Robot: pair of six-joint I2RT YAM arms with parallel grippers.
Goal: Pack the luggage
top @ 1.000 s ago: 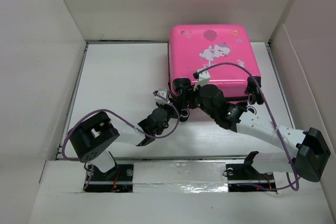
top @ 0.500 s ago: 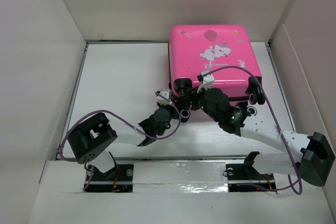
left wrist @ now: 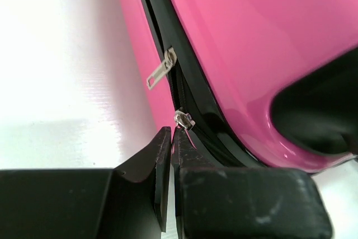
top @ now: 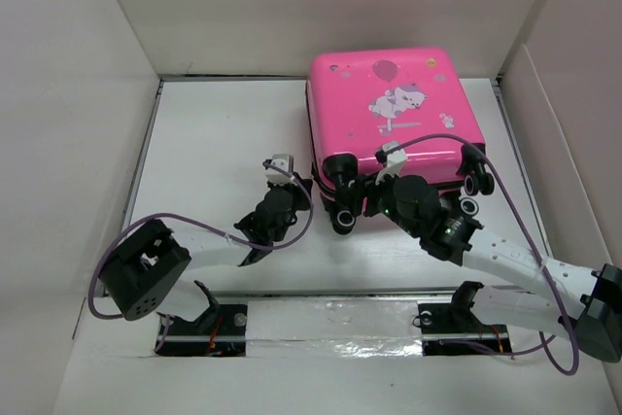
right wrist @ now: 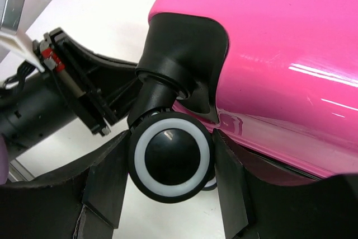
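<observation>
Luggage (top: 394, 109) closed, wrist views alone show left fingers (left wrist: 144, 167) pinching zipper pull (left wrist: 184, 122), right fingers (right wrist: 109, 184) clasping caster wheel (right wrist: 170, 158)

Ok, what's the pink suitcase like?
The luggage is a shiny pink hard shell with cartoon animal and balloon stickers, lying flat with its lid shut at the table's back, right of centre. It has black wheels and a dark zip with two silver pulls. The right gripper clasps one wheel; the shut left gripper sits at the zip.
</observation>
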